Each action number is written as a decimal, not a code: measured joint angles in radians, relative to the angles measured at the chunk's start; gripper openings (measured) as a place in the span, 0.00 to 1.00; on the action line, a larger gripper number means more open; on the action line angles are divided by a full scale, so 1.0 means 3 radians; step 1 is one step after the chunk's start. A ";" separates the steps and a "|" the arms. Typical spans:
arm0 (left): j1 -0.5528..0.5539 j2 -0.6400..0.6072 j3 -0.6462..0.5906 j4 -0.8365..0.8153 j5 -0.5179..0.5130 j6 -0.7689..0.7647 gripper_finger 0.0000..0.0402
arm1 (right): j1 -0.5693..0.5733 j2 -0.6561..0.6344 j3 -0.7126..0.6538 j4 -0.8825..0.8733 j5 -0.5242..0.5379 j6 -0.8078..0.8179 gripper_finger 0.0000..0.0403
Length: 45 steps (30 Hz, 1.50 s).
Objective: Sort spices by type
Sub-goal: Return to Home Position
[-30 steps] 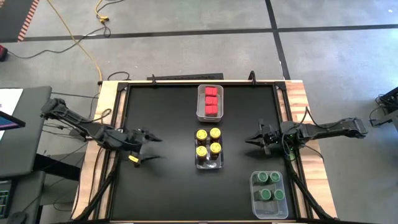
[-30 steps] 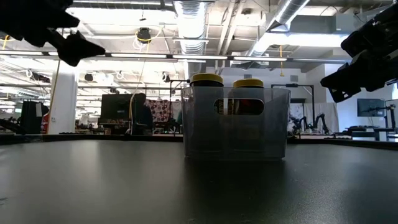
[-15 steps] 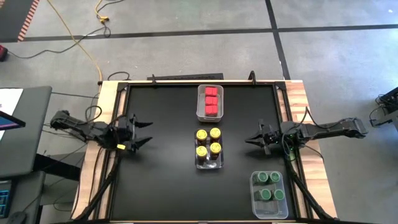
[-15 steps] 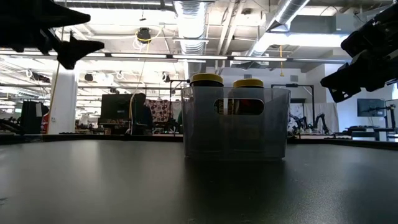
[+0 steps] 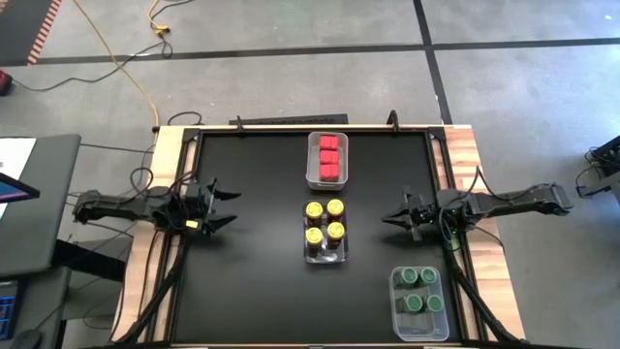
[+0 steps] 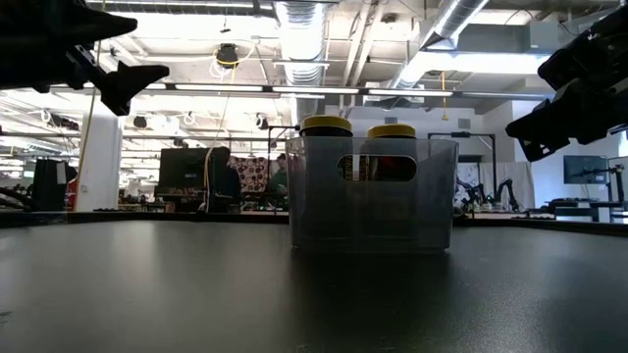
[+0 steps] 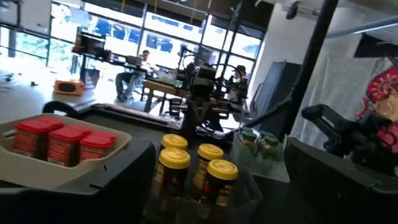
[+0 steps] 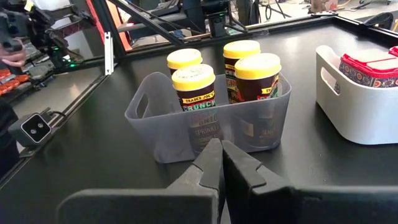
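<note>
Spices [image 8: 193, 81] stand upright, long axes vertical, in bins [image 5: 311, 167] on the surface [image 5: 252, 281]. The red containers [image 5: 328, 158] are far-centre and the yellow-lidded jars [image 5: 325, 221] sit between the tools. The green-lidded jars [image 5: 418, 289] are in the near-right corner. The left tool [image 5: 229, 206] has its fingers apart, and the right tool [image 5: 387, 219] has its fingers together.

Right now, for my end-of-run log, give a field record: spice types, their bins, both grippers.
red square-topped cans: three visible, in white plastic bin
yellow-lidded round jars: four, in clear centre bin
green-lidded round jars: four, in clear bin near right arm
left gripper: open, empty, over left side
right gripper: shut, empty, over right side
</note>
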State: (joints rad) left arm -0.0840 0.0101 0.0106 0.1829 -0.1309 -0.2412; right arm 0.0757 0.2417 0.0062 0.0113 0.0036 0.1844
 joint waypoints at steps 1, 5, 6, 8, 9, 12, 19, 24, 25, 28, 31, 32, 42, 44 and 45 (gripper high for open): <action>0.0055 0.0000 -0.0002 0.0003 0.0034 0.0001 0.85 | 0.0000 0.0001 0.0000 0.0000 0.0000 0.0000 0.09; 0.0262 0.0000 -0.0004 -0.0053 0.0094 -0.0021 0.85 | 0.0000 0.0000 -0.0001 0.0000 0.0000 0.0000 0.09; 0.0312 0.0000 -0.0005 -0.0070 0.0141 -0.0023 0.85 | 0.0000 0.0000 0.0000 0.0001 0.0000 0.0000 0.09; 0.0396 -0.0001 -0.0007 -0.0174 0.0235 -0.0023 0.85 | 0.0000 0.0000 -0.0001 0.0000 0.0000 0.0000 0.09; 0.0427 0.0000 -0.0007 -0.0265 0.0262 -0.0028 0.85 | 0.0000 0.0000 0.0000 0.0000 0.0000 0.0000 0.09; 0.0504 0.0008 -0.0008 -0.0502 0.0295 -0.0063 0.85 | -0.0001 0.0000 -0.0001 0.0001 0.0000 0.0000 0.09; 0.0621 0.0140 -0.0011 -0.0521 0.0399 0.0014 0.85 | 0.0000 0.0001 -0.0001 0.0005 0.0000 0.0000 0.09; 0.0638 0.0423 -0.0011 -0.0526 0.0399 0.0066 0.85 | 0.0000 0.0001 -0.0001 0.0008 0.0000 0.0000 0.09; 0.0638 0.0484 -0.0012 -0.0526 0.0399 0.0079 0.85 | -0.0001 0.0001 -0.0001 0.0008 0.0000 0.0000 0.09; 0.0638 0.0649 -0.0012 -0.0528 0.0397 0.0091 0.85 | 0.0000 0.0001 -0.0001 0.0008 0.0000 0.0000 0.09; 0.0638 0.0782 -0.0012 -0.0529 0.0397 0.0092 0.85 | -0.0001 0.0001 -0.0001 0.0009 0.0000 0.0000 0.09; 0.0638 0.0819 -0.0012 -0.0529 0.0396 0.0092 0.85 | 0.0000 0.0001 -0.0001 0.0008 0.0000 0.0000 0.09; 0.0638 0.1034 -0.0012 -0.0535 0.0395 0.0092 0.85 | 0.0000 0.0001 -0.0001 0.0009 0.0000 0.0000 0.09; 0.0638 0.1035 -0.0012 -0.0535 0.0395 0.0076 0.85 | 0.0000 0.0001 -0.0001 0.0009 0.0000 0.0000 0.09; 0.0638 0.1035 -0.0012 -0.0535 0.0395 0.0053 0.85 | 0.0000 0.0001 -0.0001 0.0009 0.0001 0.0000 0.09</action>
State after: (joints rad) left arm 0.1074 0.3206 0.0071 0.0223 -0.0124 -0.2254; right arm 0.0757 0.2420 0.0059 0.0139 0.0039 0.1844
